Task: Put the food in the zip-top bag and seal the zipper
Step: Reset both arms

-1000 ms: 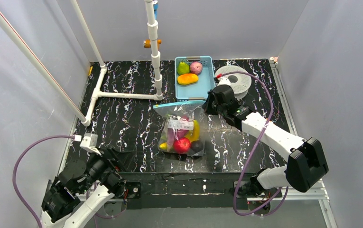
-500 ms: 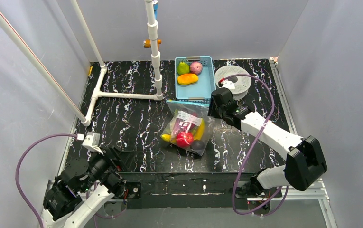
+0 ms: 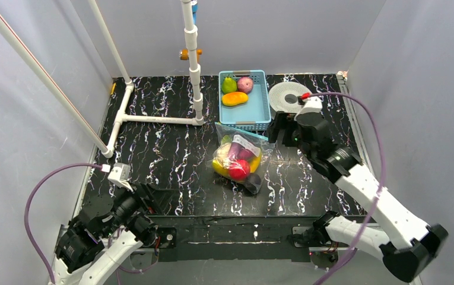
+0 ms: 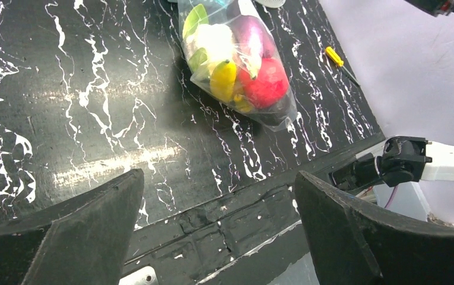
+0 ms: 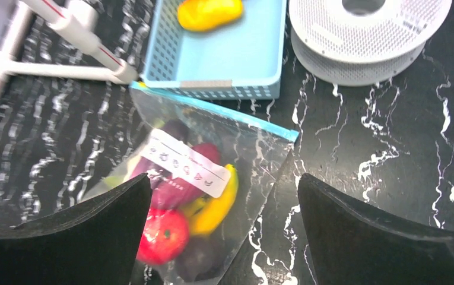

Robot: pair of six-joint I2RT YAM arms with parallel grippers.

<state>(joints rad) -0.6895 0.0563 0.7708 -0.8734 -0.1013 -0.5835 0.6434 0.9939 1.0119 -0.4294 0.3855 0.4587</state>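
The zip-top bag [image 3: 240,158] lies slumped on the black marbled table, just in front of the basket. Through its clear plastic I see the food: a red apple [image 5: 164,234], a yellow banana [image 5: 218,205], a dark eggplant [image 5: 197,256] and a pale cauliflower [image 4: 215,41]. The zipper [image 5: 212,110] runs as a flat pale-blue strip along the bag's far edge; whether it is sealed I cannot tell. My right gripper [image 3: 279,132] hovers open above the bag's right side, holding nothing. My left gripper [image 4: 218,175] is open over the table's near edge, far from the bag.
A light-blue basket [image 3: 254,110] holding three more toy fruits stands behind the bag. A white perforated spool [image 3: 288,95] is beside it on the right. A white pipe frame [image 3: 159,119] stands at the back left. A small yellow screwdriver [image 4: 334,56] lies near the table's edge.
The right gripper opened and let go of the bag's top corner, then drew back to the right. The bag dropped and slumped rightward onto the table. The left arm barely moved.
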